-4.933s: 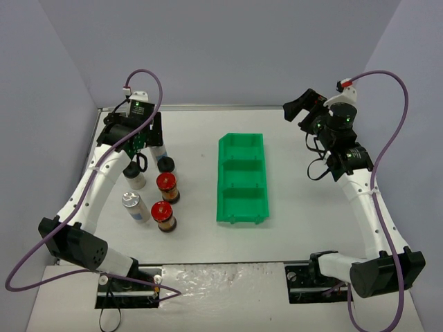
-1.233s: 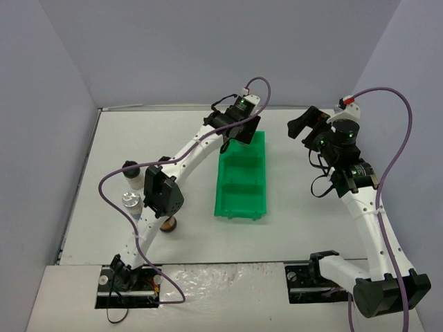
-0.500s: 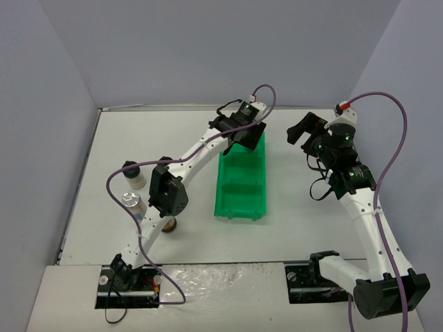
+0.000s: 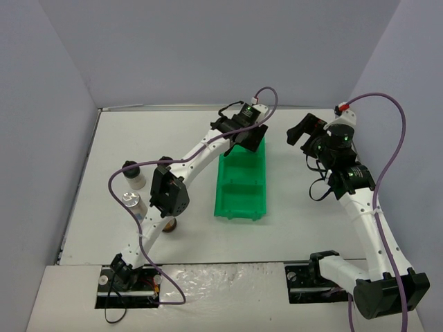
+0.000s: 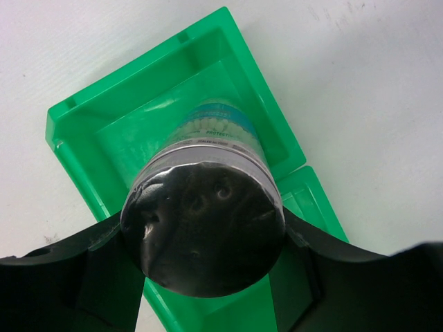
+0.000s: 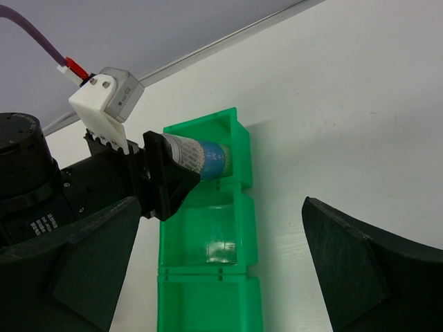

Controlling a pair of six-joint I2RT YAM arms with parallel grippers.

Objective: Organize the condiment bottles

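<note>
Two-arm bench seen from above and from both wrists.

**Counter** (image 4: pixel 311 228): a pale surface carrying everything below.

**Green bin** (image 4: pixel 239 197): a long divided tray at the middle of the counter, its length running from the near edge toward the far edge.

**Left gripper** (image 4: pixel 243 138): reaches across from the left to hang over the far end of the bin. It is clamped on the held bottle (image 5: pixel 203 232), one black finger (image 5: pixel 76 277) pressing each side just under the cap.

**Right gripper** (image 4: pixel 303 130): hangs above the counter to the right of the bin's far end, apart from the bin. Its fingers are spread wide with nothing between them.

**Held bottle**: it has a black cap and a pale body with a blue-green label. Its base points into the far end compartment of the bin, its cap toward the wrist camera. Whether the base touches the compartment floor cannot be told.

**Black-capped bottle** (image 4: pixel 131 173): upright near the counter's left edge.

**Silver-capped bottle** (image 4: pixel 130 202): upright just nearer than the black-capped one, close beside it.

**Brown bottle** (image 4: pixel 169 225): only its lower part shows, under the left arm's elbow, left of the bin's near end.
</note>
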